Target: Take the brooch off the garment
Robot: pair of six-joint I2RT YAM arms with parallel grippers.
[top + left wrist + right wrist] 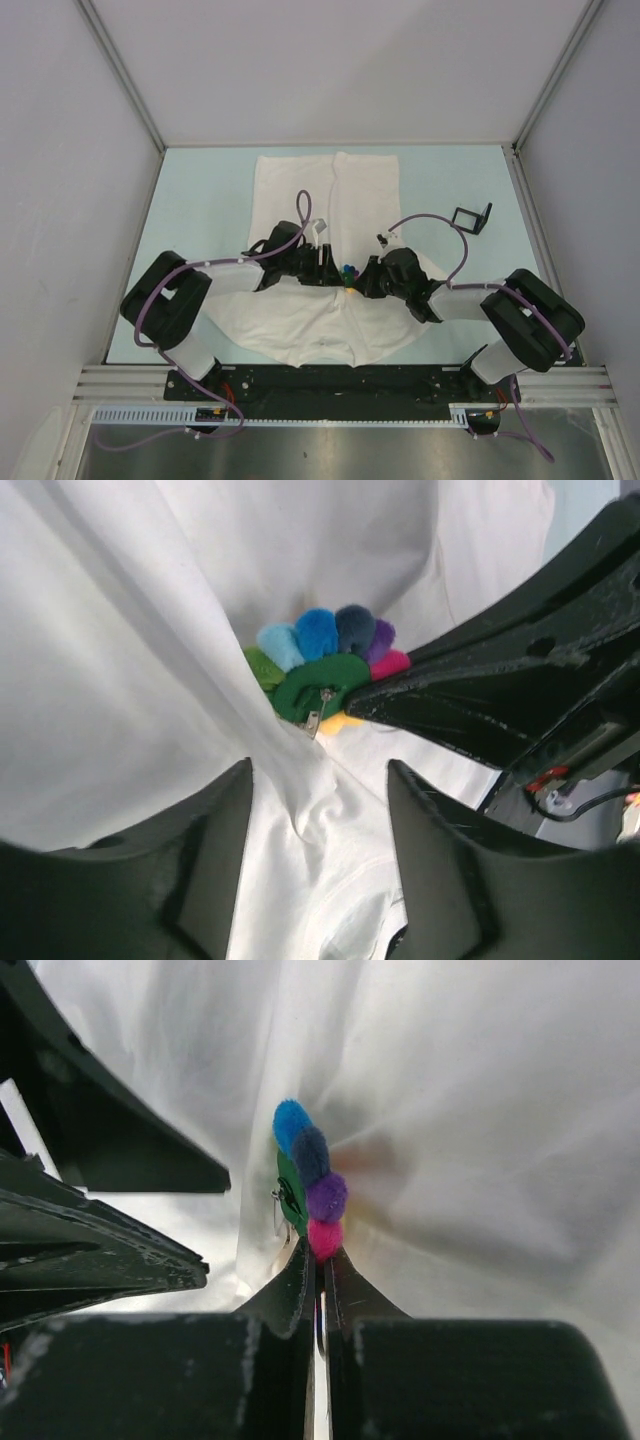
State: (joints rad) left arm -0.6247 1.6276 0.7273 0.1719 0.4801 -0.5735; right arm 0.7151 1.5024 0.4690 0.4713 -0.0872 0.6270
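**A:** Where is the small, round, flower-shaped brooch point(347, 271) with the fuzzy rainbow petals sitting?

**B:** It is sitting on the near half of the large, plain white, soft-cloth garment point(330, 190), which is lying spread over the pale blue tabletop point(200, 190). The two arms are meeting right at it.

**A:** What is the right tool point(322, 1260) doing?

**B:** Its fingers are standing almost together, pinching the brooch point(310, 1180) by the edge at the pink petal. The flower is standing on edge, with white cloth point(480, 1110) bunching in folds around it.

**A:** And the left tool point(320, 810)?

**B:** Its fingers are standing apart, with a ridge of the garment point(120, 680) running between them. I cannot tell whether they are pressing on the cloth. The brooch point(325, 660) is showing its green felt back and metal pin to that camera. The right tool point(370, 695) is reaching in from the side.

**A:** Is the pin passing through the fabric?

**B:** It is touching the cloth, but I cannot tell more than that.

**A:** Anything else lying about?

**B:** A small black frame-like object point(473, 217) is lying on the tabletop, apart from the garment, towards the right.
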